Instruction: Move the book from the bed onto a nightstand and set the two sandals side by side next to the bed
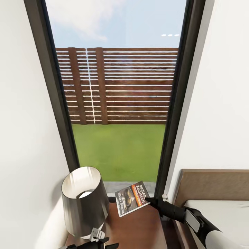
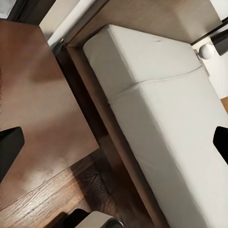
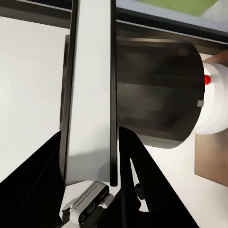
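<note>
A dark lamp (image 1: 83,202) stands on the nightstand (image 1: 138,228), with the left hand (image 1: 92,246) low beside its base; whether that hand is apart I cannot tell. The right hand (image 1: 149,200) is clamped on the book (image 1: 132,197), holding it above the nightstand, left of the bed (image 1: 221,207).

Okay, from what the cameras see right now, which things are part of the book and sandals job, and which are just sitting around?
Part of the job:
- dark grey paperback book with an orange band, clamped in the right gripper
- reddish-brown wooden nightstand
- bed with off-white mattress and brown headboard

Just there:
- lamp with dark metallic shade on the nightstand
- tall dark-framed window
</note>
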Robot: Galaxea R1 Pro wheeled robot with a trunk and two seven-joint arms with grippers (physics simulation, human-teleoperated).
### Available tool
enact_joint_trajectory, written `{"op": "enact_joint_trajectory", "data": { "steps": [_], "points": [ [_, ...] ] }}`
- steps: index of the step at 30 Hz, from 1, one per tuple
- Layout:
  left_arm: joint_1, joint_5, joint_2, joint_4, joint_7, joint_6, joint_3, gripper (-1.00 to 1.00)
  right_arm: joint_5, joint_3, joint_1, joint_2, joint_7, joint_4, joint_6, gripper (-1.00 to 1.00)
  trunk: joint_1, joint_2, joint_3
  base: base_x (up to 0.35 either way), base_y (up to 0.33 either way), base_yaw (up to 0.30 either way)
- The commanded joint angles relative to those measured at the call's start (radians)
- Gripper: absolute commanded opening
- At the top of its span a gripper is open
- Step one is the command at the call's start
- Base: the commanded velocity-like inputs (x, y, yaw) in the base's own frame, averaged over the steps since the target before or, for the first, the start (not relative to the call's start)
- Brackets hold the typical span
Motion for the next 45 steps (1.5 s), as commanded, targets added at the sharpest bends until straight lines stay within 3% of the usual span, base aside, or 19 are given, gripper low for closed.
{"op": "enact_joint_trajectory", "data": {
  "steps": [1, 28, 45],
  "points": [
    [-0.001, 0.007, 0.001, 0.000, -0.001, -0.002, -0.007, 1.00, -0.012, 0.008, -0.001, -0.001, 0.000, 0.000, 0.005, -1.00, 0.004, -0.008, -0.005, 0.000, 0.000, 0.000],
    [-0.001, 0.008, 0.002, 0.000, -0.001, -0.002, -0.007, 1.00, -0.010, 0.008, 0.000, -0.001, -0.001, 0.000, 0.006, -1.00, 0.108, -0.197, -0.089, 0.000, 0.000, 0.000],
    [-0.001, 0.007, 0.002, 0.000, -0.001, -0.002, -0.007, 1.00, -0.014, 0.008, 0.000, -0.001, -0.038, 0.000, 0.005, -1.00, 0.173, -0.316, -0.142, 0.000, 0.000, 0.000]
  ]
}}
